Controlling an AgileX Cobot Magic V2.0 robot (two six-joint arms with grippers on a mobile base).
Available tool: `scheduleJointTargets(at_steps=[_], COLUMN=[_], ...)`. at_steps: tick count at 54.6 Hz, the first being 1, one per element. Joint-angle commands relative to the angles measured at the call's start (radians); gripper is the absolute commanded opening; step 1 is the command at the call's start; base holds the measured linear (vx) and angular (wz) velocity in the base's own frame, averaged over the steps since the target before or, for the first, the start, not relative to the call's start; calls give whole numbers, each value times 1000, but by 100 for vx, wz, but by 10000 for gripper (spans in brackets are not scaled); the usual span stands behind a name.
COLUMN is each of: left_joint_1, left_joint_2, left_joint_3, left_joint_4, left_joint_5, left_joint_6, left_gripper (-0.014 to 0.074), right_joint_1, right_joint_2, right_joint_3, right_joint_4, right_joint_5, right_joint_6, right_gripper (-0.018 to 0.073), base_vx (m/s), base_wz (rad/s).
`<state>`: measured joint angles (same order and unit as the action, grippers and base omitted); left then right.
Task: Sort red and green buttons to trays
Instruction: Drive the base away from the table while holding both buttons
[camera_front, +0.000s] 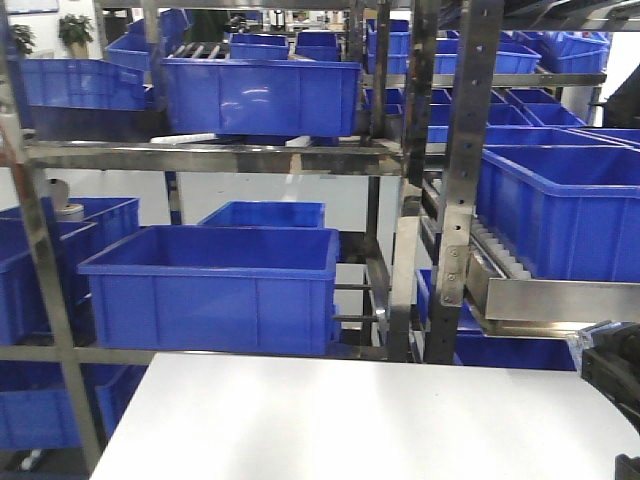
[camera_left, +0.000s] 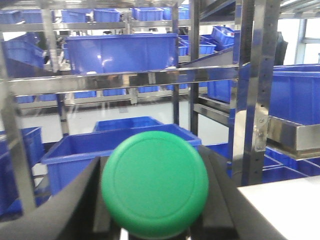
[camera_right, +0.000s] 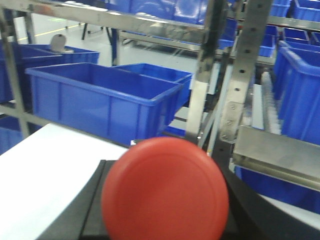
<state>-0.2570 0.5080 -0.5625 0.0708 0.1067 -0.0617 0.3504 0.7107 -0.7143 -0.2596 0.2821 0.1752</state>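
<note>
well, both hands are loaded. the left gripper (camera_left: 155, 205) is closed around the green button (camera_left: 155, 182), with its dark fingers (camera_left: 75, 210) flanking the round cap. the right gripper (camera_right: 165, 215) is clamped the same way on the red button (camera_right: 165, 187). the caps hide the actual contact, but both buttons hang in the air with nothing else under them, so i read both as real holds.

the green button looks to be out past the left edge of the white table (camera_left: 287, 205), since only a corner of the table shows in the left wrist view. the red button has white table on both sides of it in the right wrist view, and only a dark bit of the right arm (camera_front: 612, 368) pokes into the front view. the trays show in none of my views.

that is my main worry. each cap fills the middle of its wrist view, so i'd be lowering half blind and could release over the wrong colour or over bare table. a button dropped near an edge could roll off toward the blue crates (camera_front: 215, 285). if the grip is on the smooth cap and not the body, it could slip in a quick swing. the rack uprights (camera_front: 460, 150) stand near the far edge, so a wide sweep could clip them.
</note>
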Motion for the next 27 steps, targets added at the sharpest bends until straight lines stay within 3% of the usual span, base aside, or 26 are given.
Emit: scheduleJointTargets(at_steps=[1, 27], left_joint_1=[-7, -7], left_joint_2=[3, 3], left_joint_3=[-35, -35], left_joint_4=[1, 1], left_joint_5=[-91, -91], left_joint_6=[-7, -7], left_gripper=[-6, -6], right_joint_1=[-3, -3], right_joint_2=[0, 0], right_joint_3=[-32, -32], right_joint_4=[-15, -15], right_joint_5=[-87, -87], right_joint_6=[-8, -8], right_gripper=[-9, -9], base_vx=[-21, -23], base_wz=[21, 25])
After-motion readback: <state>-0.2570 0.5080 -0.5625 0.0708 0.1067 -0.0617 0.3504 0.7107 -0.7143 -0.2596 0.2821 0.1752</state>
